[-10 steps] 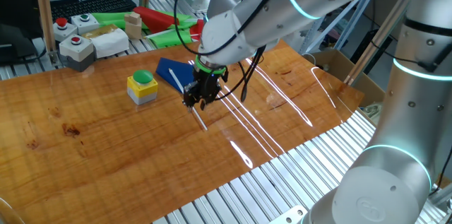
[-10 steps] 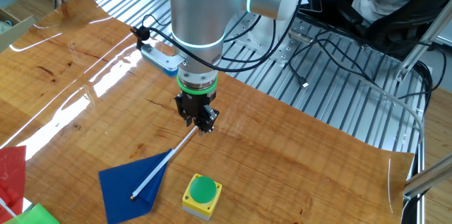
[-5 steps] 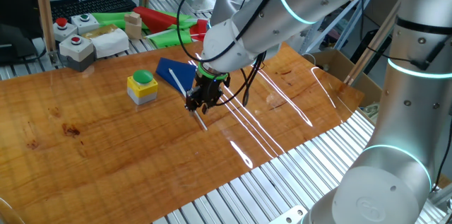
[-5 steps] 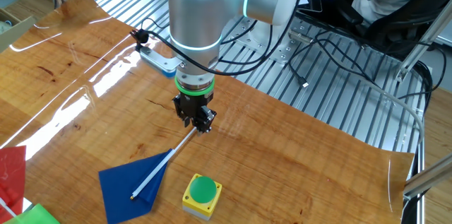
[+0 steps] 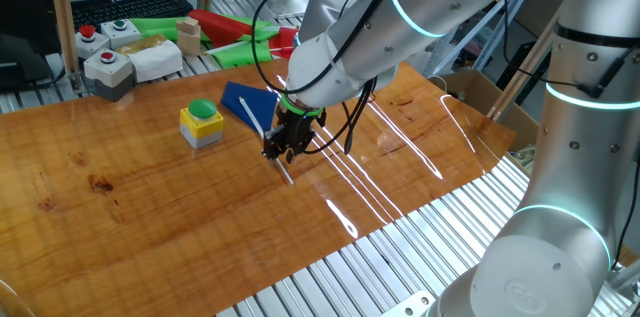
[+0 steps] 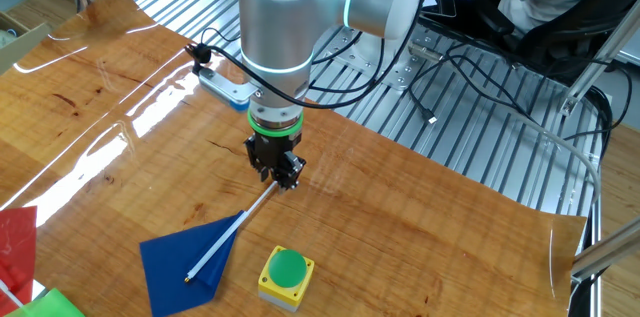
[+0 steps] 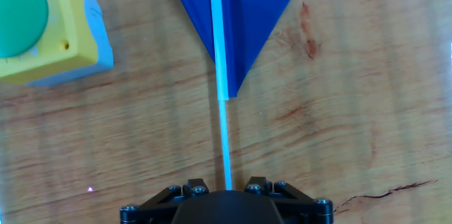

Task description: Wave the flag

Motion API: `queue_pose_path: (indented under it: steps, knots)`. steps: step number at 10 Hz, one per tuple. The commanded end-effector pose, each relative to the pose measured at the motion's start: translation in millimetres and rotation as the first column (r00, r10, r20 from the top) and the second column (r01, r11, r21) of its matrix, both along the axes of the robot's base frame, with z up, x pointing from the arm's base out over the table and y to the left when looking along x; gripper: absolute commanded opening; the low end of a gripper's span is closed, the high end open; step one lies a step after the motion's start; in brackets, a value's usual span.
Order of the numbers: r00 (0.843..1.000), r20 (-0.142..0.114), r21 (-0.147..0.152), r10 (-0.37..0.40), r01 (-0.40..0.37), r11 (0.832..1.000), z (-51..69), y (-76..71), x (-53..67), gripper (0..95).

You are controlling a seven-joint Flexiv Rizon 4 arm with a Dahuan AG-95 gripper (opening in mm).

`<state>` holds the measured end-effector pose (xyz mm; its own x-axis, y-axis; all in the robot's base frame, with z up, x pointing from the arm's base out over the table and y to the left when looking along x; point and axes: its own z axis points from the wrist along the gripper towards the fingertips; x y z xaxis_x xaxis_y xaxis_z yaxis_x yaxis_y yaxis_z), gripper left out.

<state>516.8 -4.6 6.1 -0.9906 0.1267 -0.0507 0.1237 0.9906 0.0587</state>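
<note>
The flag lies flat on the wooden table: dark-blue cloth [image 5: 250, 103] on a thin white stick [image 5: 284, 169]. It also shows in the other fixed view [image 6: 185, 257] and the hand view [image 7: 244, 12]. My gripper [image 5: 283, 153] is low over the bare end of the stick, pointing down, also seen in the other fixed view [image 6: 284, 179]. In the hand view the stick [image 7: 223, 125] runs straight between the gripper's [image 7: 227, 185] two jaws, which stand apart on either side of it. The stick rests on the wood.
A yellow button box [image 5: 202, 123] with a green button stands beside the cloth, seen too in the hand view [image 7: 42, 26]. Green [image 5: 240, 53] and red [image 5: 225, 25] flat pieces and grey button boxes [image 5: 108, 63] lie at the back. The table's front edge [image 5: 400, 222] is close.
The gripper has shifted slightly and sunk a little over the stick's end. The flag has not moved.
</note>
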Motion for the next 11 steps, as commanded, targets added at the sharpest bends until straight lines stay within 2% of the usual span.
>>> queue_pose_path:
  steps: [1, 7, 8, 11]
  knots:
    - [1.000, 0.001, 0.000, 0.000, 0.000, 1.000, -0.1, -0.3, 0.0, 19.0]
    - [1.000, 0.011, -0.005, 0.009, -0.009, 1.000, -3.1, -1.7, -0.9, 19.0]
    - [1.000, 0.009, -0.008, 0.030, -0.030, 1.000, -3.3, -2.1, -1.0, 0.0]
    - [1.000, 0.007, -0.008, 0.024, -0.023, 1.000, -3.3, -2.1, -0.9, 0.0]
